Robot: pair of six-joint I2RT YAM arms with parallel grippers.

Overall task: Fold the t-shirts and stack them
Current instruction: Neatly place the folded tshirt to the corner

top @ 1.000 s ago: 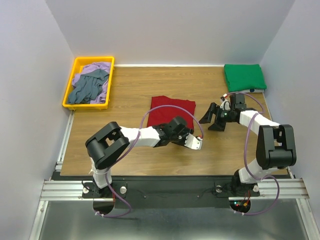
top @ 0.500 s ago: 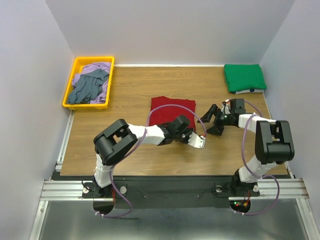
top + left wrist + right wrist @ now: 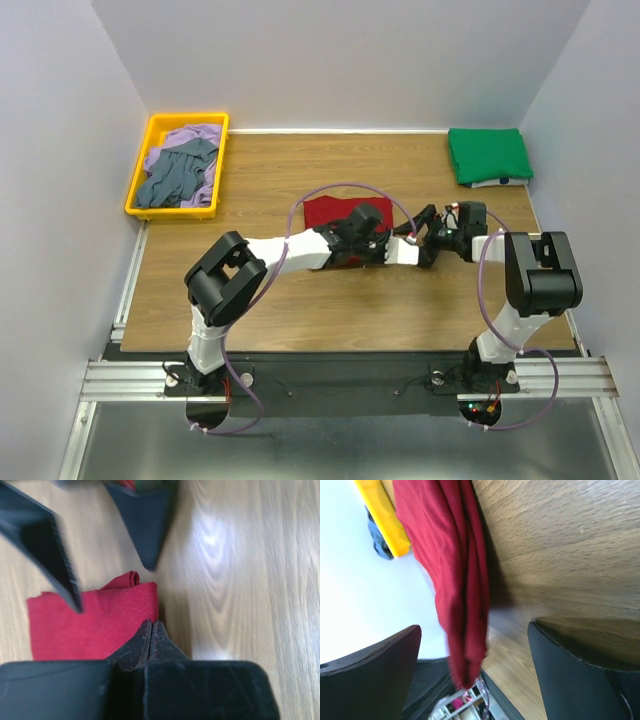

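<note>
Left gripper [image 3: 151, 626] is seen closed tight, tips set at the right edge of the dark red t-shirt [image 3: 95, 622]. Whether a fold of cloth is nipped cannot be told. Right gripper [image 3: 474, 627] is held wide open just right of that same edge, jaws either side of the layered red cloth, nothing clamped. The red shirt is laid mid-table [image 3: 250, 300], partly folded into a narrow block and largely hidden under the left arm in the top view.

A bright green t-shirt [image 3: 490, 155] is found well to the right of the red shirt and beyond it — folded square, judged finished. Well to the left of the red shirt and beyond it, a yellow tray [image 3: 137, 192] is seen with the lavender t-shirt [image 3: 185, 138] and the grey-blue t-shirt [image 3: 175, 178] crumpled inside, unfolded.

Progress is judged under half — two shirts folded, one mid-fold, two not yet begun, and the folded two stacked.
</note>
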